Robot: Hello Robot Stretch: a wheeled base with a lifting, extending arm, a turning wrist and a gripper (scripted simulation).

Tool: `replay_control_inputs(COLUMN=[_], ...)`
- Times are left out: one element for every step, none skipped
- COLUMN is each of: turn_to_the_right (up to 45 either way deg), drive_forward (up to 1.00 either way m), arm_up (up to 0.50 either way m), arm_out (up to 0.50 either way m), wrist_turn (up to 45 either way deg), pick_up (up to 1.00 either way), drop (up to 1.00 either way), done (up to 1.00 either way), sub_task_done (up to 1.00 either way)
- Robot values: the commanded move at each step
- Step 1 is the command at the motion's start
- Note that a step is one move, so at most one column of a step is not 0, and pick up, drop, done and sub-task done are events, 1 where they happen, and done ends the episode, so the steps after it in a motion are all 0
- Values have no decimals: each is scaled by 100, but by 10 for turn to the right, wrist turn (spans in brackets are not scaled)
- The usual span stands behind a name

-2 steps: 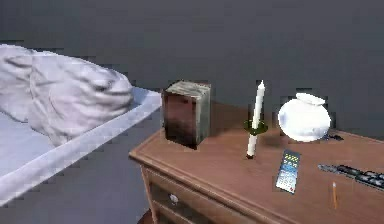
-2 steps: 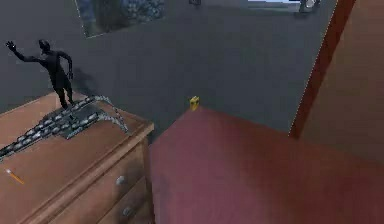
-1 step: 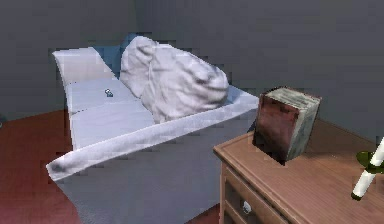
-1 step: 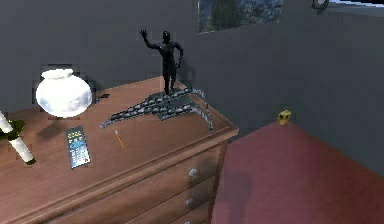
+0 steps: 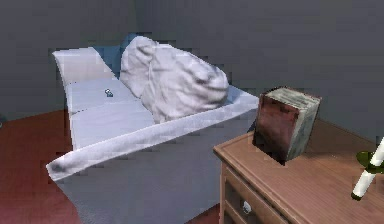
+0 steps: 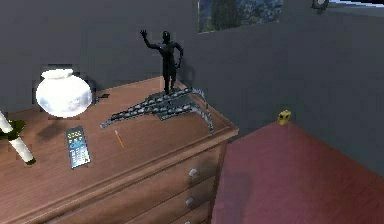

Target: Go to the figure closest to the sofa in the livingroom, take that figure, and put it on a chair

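1. Black figure: up on the wooden dresser, near the back edge by the grey wall, right behind a grey pointy model. Touching the model or just beside, hard to say.
2. Stands straight up. Long way runs top to bottom, head up, feet down. One arm lifted high toward the arm side view's left. Cannot tell which way the face looks.
3. Sofa with white pillows sits just beside the same dresser, so likely the right figure.
4. Looks close enough already. Next job, as a guess: line up and reach.
5. Nudge the base so the figure sits straight out from the arm.
6. Lift the arm higher than the model, then reach out slowly.
7. Aim for the thick middle of the body, not the thin raised arm.
8. Stay clear of the round white vase and the remote.
9. Cannot tell how the claw stands.
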Motion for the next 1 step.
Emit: replay_control_inputs(turn_to_the_right=[0], drive_forward=[0], arm_up=[38], arm_out=[0], wrist_turn=[0], pick_up=[0], drop=[0], done=[0], sub_task_done=[0])
